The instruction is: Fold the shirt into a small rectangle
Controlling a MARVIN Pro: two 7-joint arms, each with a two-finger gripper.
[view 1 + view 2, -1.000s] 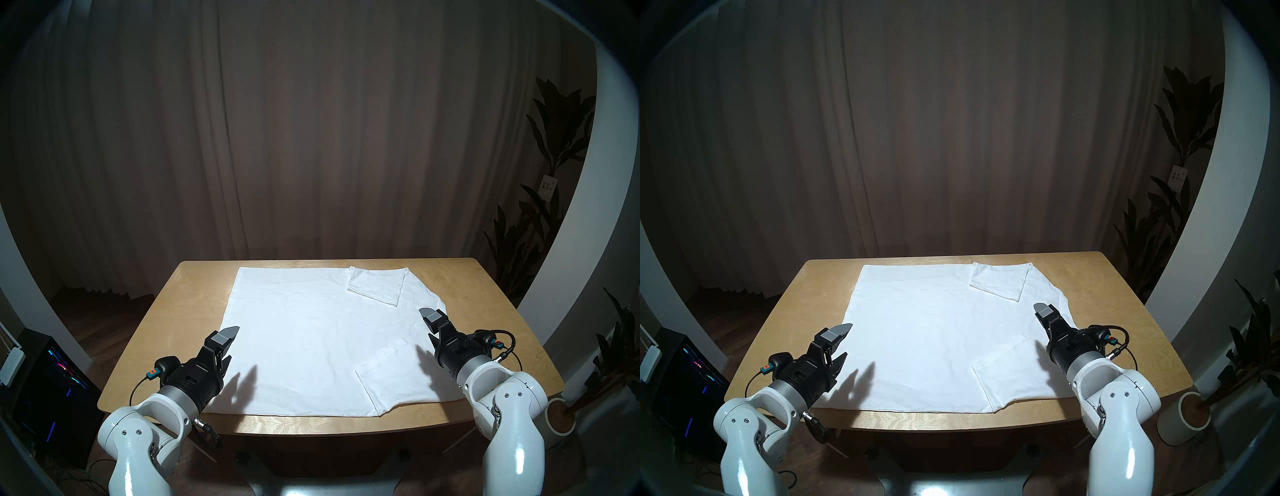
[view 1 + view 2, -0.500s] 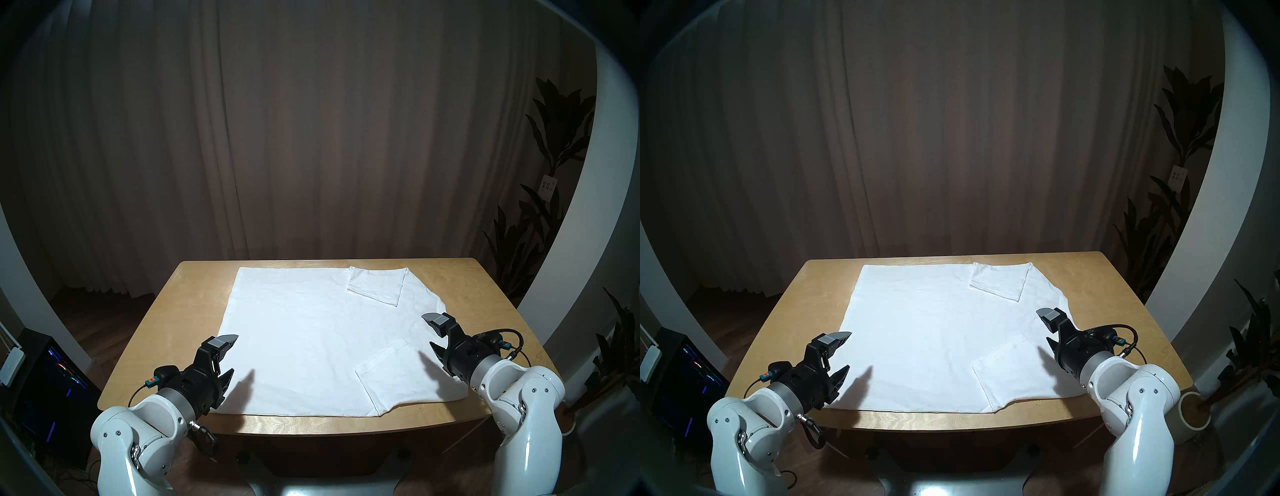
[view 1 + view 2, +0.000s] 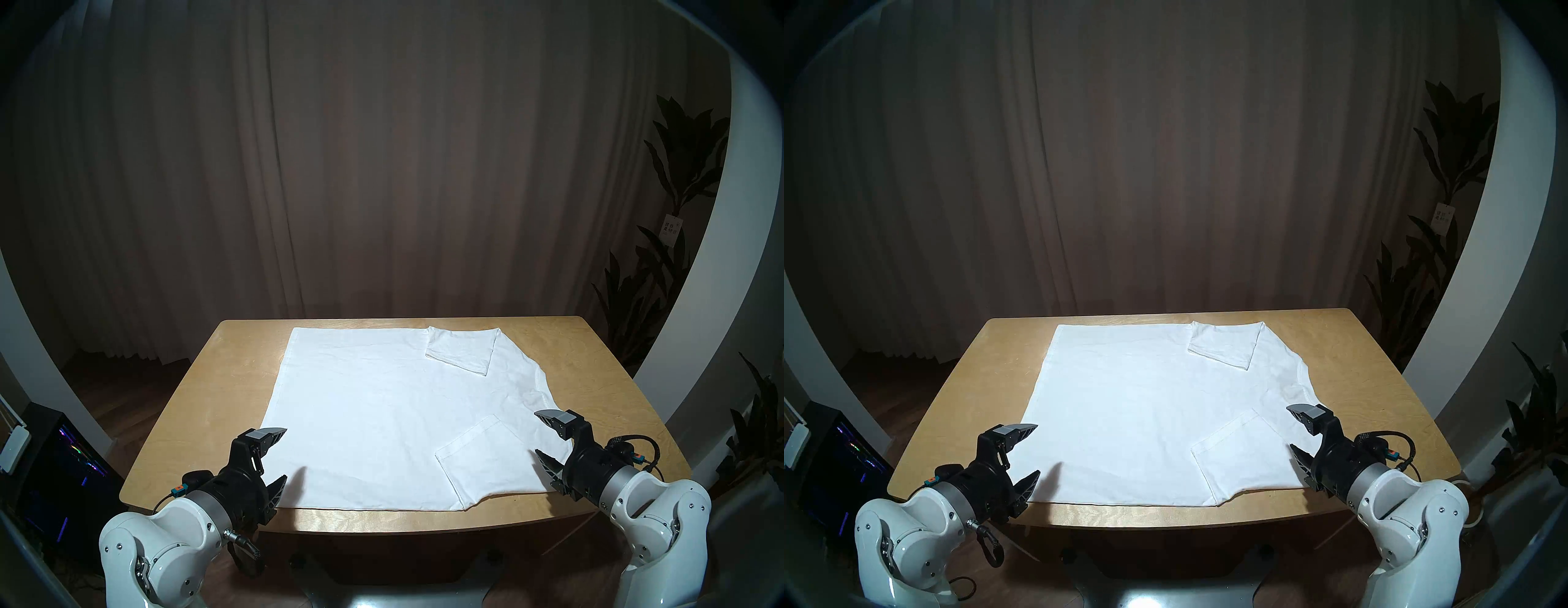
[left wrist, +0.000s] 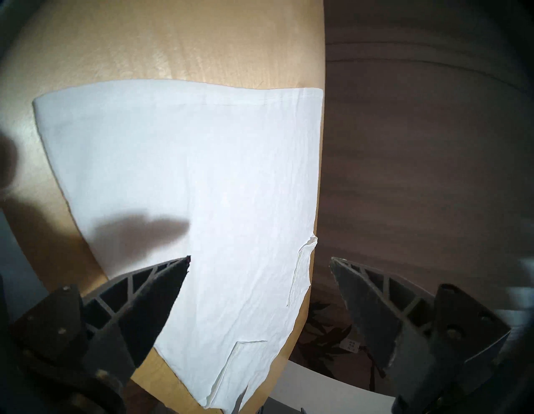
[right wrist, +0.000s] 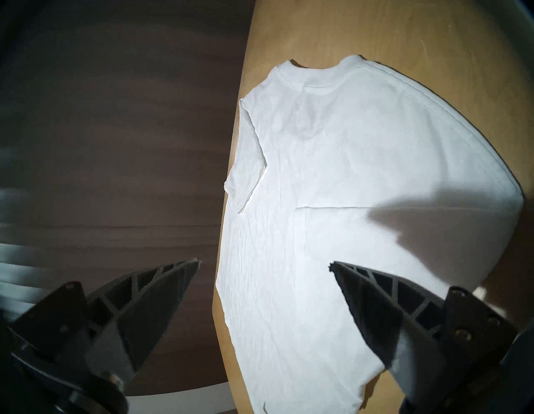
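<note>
Hovering at the near corners, left gripper [image 3: 283, 454] and right gripper [image 3: 541, 433] hold their fingers apart, empty. Beyond, the shirt [image 3: 382, 407] lies flat on the worktop [image 3: 203, 407], sleeves folded in, neckline pointing right, long axis crosswise.

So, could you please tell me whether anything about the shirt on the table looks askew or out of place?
Nothing looks damaged. The plain white short-sleeved T-shirt lies flat on the light wooden table, both sleeves folded inward. Its near-right edge slants instead of running square, so the outline is not yet a clean rectangle.
</note>
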